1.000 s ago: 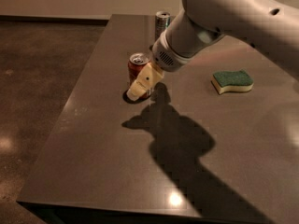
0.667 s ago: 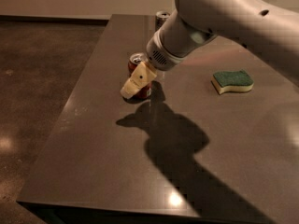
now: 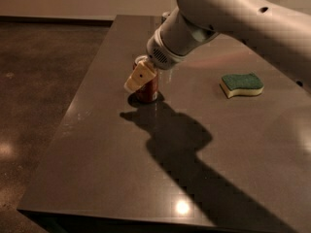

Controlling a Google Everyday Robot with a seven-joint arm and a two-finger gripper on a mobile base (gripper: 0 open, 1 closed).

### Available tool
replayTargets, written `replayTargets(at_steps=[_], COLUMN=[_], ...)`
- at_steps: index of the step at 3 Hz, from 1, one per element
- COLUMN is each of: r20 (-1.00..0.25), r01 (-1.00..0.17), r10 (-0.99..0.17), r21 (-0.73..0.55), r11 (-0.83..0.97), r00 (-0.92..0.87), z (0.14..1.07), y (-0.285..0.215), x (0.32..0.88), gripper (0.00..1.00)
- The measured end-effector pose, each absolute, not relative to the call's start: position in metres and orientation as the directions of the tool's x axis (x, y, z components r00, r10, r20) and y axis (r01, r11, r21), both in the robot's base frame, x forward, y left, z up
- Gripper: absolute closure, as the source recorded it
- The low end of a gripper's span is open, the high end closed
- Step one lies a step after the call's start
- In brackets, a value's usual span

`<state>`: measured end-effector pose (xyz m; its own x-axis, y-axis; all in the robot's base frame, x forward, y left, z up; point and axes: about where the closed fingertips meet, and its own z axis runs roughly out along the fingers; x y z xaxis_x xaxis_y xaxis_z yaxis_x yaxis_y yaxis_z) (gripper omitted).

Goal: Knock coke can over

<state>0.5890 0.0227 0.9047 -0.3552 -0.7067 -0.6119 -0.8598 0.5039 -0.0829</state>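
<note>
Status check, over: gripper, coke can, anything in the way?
Gripper at top of the coke can. Can upright, not yet knocked over. Sponge well off to the side, nothing blocking.

Lab-like room (polished concrete floor (image 3: pixel 43 81), plain grey table (image 3: pixel 121 169)); tool (image 3: pixel 140 76) at the coke can (image 3: pixel 148 92).

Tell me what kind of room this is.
Likely an office kitchen area or test lab: dark table, polished concrete floor, a coke can and a green sponge. The gripper is at the can's top.
</note>
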Motion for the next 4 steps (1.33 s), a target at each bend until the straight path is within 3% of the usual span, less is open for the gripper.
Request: replayTargets(at_steps=[3, 4], r20=[-0.564, -0.434], r01=[-0.886, -0.905], r10=[-0.757, -0.84], r21=[-0.091, -0.115], r11=[0.455, 0.41], r00=[-0.33, -0.325], z=[0.93, 0.945], y=[-0.003, -0.037], x=[0.582, 0.568], gripper=[0.95, 1.0])
